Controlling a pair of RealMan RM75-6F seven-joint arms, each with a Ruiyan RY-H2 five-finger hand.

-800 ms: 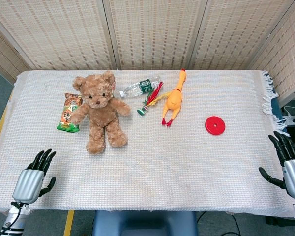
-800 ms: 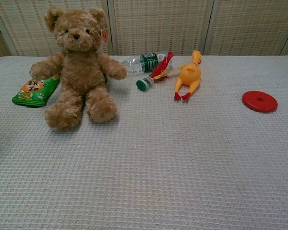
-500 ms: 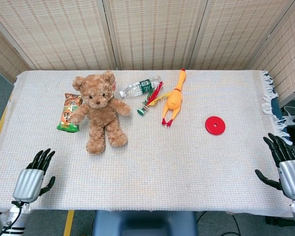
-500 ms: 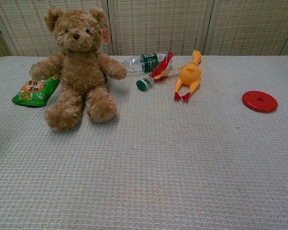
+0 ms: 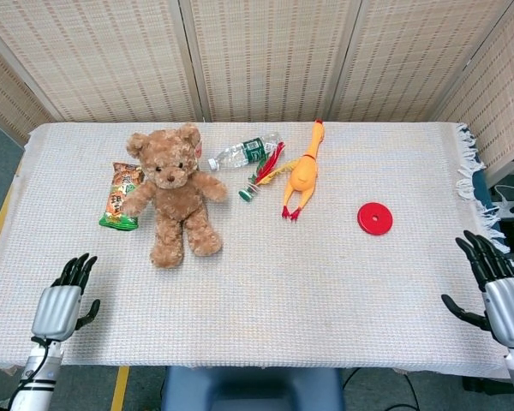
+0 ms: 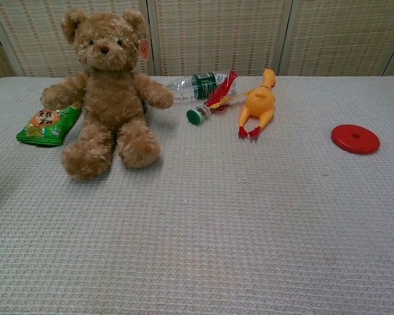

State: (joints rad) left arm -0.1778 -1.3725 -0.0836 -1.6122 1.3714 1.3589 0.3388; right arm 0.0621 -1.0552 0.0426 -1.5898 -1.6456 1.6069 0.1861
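Both hands nearer table's front edge

Teddy bear [image 6: 108,92] sits upright; snack packet [image 6: 48,125] touching its left, bottle [image 6: 196,85], rubber chicken [image 6: 259,103], red disc [image 6: 355,138] to its right.

Looks like a lab or demo set-up rather than a home: table [image 5: 343,282] under a white woven cloth [image 5: 265,265], boxed in by rattan folding screens [image 5: 265,51], cables on the floor at right [image 5: 507,205], yellow floor tape [image 5: 120,387], and odd props laid out, from teddy [image 5: 171,193] to rubber chicken [image 5: 301,175].
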